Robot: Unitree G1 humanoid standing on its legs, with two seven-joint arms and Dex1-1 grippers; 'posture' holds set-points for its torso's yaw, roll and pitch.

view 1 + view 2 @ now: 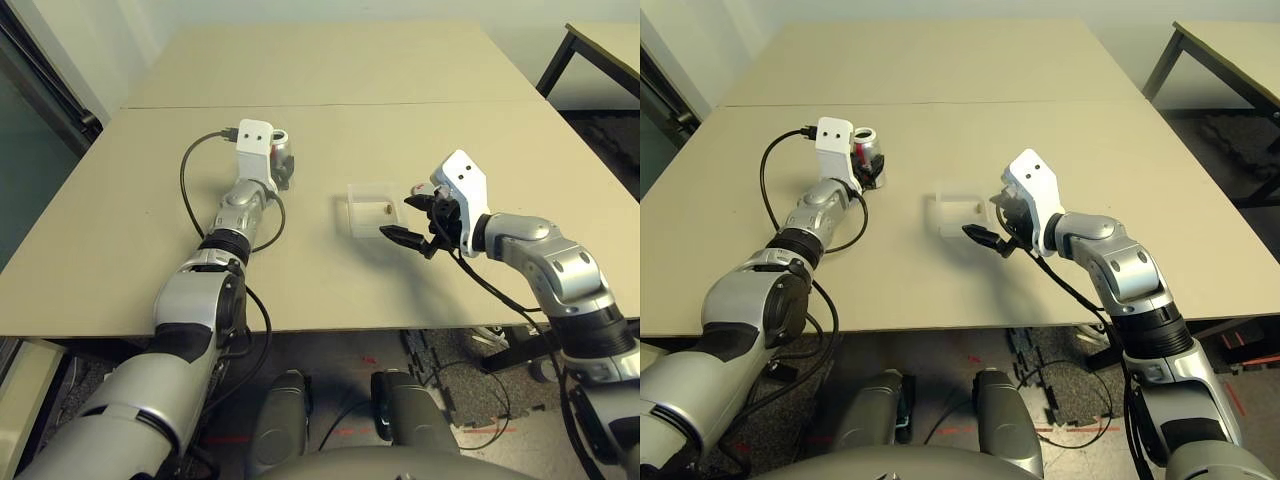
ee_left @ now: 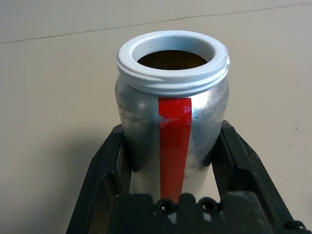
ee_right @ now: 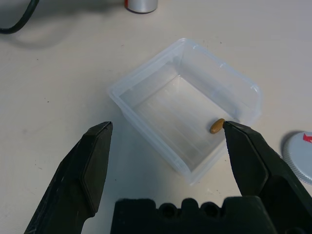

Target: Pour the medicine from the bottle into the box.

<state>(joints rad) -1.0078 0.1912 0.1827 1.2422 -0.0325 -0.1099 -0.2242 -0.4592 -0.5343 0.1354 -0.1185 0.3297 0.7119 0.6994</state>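
Silver arms [image 1: 195, 310] reach forward over the surface [image 1: 320, 290]. The medicine [image 3: 217, 126], one yellowish-brown pill, lies inside the clear box [image 3: 146, 73], close to a wall. Just to the box's right sits the grey cap [image 3: 298, 155] with its red mark. Spread wide and empty, the right tool [image 3: 168, 124] hovers by the box. Farther left, the left tool [image 2: 173, 127] grips the bottle [image 2: 173, 131] from both sides, upright and uncapped.
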